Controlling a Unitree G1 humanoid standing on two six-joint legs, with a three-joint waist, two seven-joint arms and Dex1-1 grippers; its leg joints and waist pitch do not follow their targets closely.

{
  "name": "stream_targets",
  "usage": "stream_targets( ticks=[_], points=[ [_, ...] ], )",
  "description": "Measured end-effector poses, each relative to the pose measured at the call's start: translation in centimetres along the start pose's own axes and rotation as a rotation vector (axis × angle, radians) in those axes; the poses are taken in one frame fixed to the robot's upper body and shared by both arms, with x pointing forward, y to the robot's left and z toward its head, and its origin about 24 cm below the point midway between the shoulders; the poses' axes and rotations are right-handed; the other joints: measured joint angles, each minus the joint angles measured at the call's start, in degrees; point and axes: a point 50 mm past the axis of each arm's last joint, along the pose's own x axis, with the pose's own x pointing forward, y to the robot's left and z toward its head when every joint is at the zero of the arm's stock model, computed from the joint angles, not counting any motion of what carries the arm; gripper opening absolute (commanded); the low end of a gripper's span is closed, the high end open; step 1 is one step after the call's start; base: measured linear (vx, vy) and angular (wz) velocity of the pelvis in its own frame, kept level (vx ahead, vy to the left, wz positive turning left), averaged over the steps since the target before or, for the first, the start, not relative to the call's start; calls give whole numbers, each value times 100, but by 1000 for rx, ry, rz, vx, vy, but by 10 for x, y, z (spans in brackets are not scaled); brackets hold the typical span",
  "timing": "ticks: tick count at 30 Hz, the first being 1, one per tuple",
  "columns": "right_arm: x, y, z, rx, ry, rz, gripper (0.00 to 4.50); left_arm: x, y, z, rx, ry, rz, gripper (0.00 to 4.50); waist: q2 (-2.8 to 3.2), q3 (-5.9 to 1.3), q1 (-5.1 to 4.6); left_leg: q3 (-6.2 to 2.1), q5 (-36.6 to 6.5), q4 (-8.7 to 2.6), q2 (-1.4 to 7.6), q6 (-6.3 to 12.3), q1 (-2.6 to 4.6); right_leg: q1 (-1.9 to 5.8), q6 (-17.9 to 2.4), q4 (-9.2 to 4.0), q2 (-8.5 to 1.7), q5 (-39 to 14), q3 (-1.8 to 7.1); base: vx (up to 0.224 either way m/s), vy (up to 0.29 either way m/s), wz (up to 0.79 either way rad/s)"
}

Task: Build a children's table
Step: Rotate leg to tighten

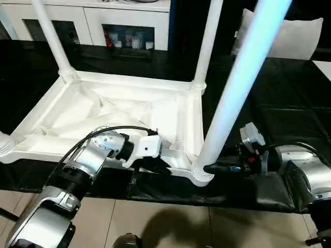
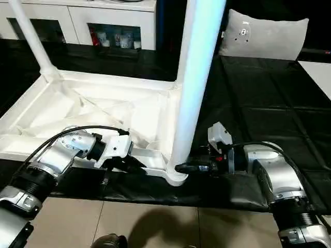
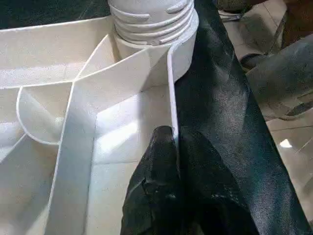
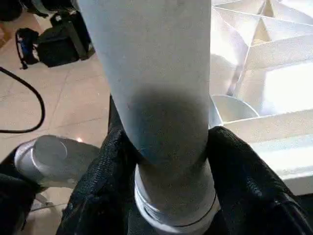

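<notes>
Upturned tabletop (image 1: 124,111) at counter's (image 2: 269,98) near edge | left hand (image 3: 164,147) pinches its rim | right hand (image 4: 166,161) grips near-corner leg (image 1: 238,88) | cross-threading may leave leg crooked

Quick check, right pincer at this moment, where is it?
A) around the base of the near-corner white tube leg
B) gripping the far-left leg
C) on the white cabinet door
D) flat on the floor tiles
A: the right pincer has a black finger on each side of the long tapered white tube leg, just above its threaded collar, where it stands in the near corner socket of the white plastic table top.
</notes>
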Motion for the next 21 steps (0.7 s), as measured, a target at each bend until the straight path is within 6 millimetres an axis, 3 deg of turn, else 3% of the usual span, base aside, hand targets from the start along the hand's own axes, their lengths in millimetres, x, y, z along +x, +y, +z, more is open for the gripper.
stream_targets(
  ticks=[9,12,16,19,21],
  points=[
    [2,4,-5,89,-49,-102,193,4,4,1,-53,-2,37,0,3,-2,-21,0,1,1,0,-1,6,0,-1,8,0,1,2,0,0,0],
    [10,-5,-5,113,-82,-286,193,9,15,1,-140,0,167,0,-2,-3,-70,0,4,4,-1,-6,13,2,-11,7,0,7,5,0,0,0],
    [17,-18,-2,160,-114,-519,191,22,26,7,-205,4,291,0,0,-5,-214,1,5,4,-10,-8,14,3,8,-26,-3,-5,14,0,0,0],
    [35,-30,4,236,-170,-746,191,31,38,12,-273,10,422,0,-1,-5,-312,1,7,2,-11,-11,10,-15,6,-21,-3,-3,14,0,0,0],
    [39,-34,6,254,-183,-840,191,39,42,16,-294,7,467,0,-2,-6,-338,1,6,0,-12,-11,12,-10,6,-23,-4,-2,15,0,0,0]
  ],
)
